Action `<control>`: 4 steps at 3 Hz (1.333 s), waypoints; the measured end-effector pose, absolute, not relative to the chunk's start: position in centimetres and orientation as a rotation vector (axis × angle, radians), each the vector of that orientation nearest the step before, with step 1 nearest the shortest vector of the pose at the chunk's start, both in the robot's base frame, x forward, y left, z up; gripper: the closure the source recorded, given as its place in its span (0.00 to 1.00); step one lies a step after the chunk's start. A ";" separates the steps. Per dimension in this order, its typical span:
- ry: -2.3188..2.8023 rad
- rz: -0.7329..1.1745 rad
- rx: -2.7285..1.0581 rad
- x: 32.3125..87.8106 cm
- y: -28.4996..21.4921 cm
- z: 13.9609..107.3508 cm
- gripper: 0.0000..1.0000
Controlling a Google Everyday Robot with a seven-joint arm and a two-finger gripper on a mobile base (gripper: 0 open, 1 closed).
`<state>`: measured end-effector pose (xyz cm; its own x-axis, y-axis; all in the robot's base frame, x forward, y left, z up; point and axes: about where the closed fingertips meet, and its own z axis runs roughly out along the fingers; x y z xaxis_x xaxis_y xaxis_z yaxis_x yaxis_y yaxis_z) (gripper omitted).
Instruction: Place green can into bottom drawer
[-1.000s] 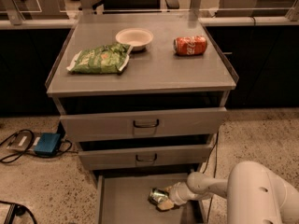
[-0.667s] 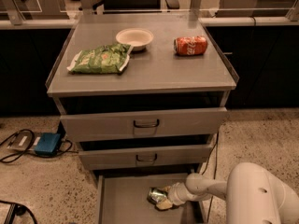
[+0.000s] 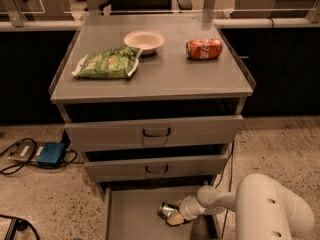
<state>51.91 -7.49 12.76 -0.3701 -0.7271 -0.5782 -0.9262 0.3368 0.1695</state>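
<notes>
The green can (image 3: 167, 210) lies on its side on the floor of the open bottom drawer (image 3: 135, 216), right of the middle. My gripper (image 3: 176, 215) reaches in from the right on a white arm and is at the can, its fingers around the can's right end. The can rests on the drawer floor.
Two upper grey drawers (image 3: 155, 133) with dark loop handles are closed above. On the cabinet top lie a green chip bag (image 3: 106, 63), a white bowl (image 3: 144, 40) and a red cola can (image 3: 204, 49). A blue box with cables (image 3: 50, 154) lies on the floor at left.
The gripper and can have barely shifted inside the bottom drawer. Nothing else has moved.
</notes>
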 end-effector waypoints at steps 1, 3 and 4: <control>2.206 0.676 -1.456 51.9 -7.5 12.8 0.73; 2.206 0.676 -1.456 51.9 -7.5 12.8 0.27; 2.206 0.676 -1.456 51.9 -7.5 12.8 0.04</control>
<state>51.90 -7.48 12.75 -0.3702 -0.7271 -0.5782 -0.9262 0.3366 0.1696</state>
